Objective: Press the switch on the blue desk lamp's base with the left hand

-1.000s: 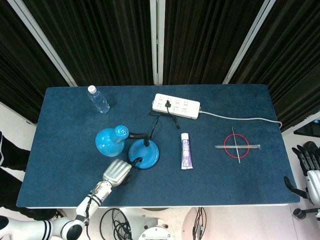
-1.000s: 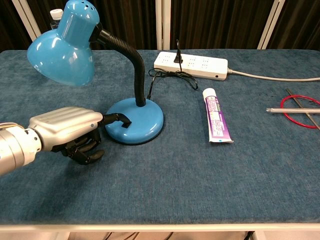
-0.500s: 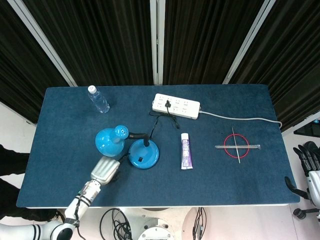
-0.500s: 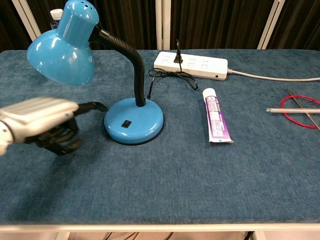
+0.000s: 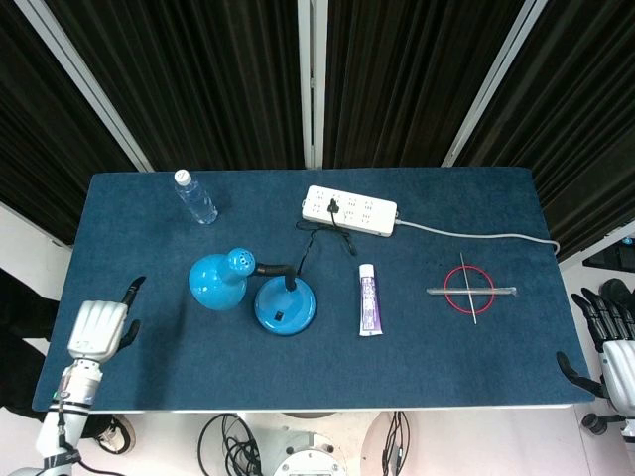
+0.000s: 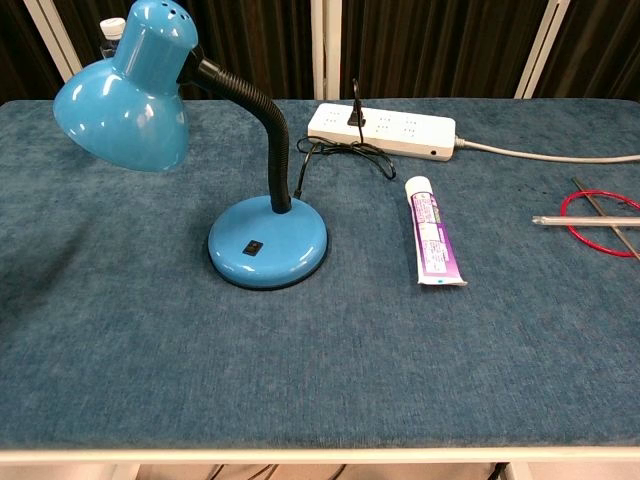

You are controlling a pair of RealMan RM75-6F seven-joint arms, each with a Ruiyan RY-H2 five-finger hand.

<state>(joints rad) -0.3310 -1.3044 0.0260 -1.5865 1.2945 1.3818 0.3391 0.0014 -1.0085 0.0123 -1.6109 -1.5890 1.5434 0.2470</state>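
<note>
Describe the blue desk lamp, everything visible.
The blue desk lamp stands upright on the blue cloth table, left of centre. Glossy round blue base with a small dark switch on its front. A black ribbed gooseneck rises from the base and bends left to a glossy blue shade with vent holes on top. No glow shows. A black cord runs back to the white power strip. No hand touches it.

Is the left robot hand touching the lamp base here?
Apart. The head view shows the left robot hand near the table's left edge, with bare blue cloth between it and the lamp base.
</note>
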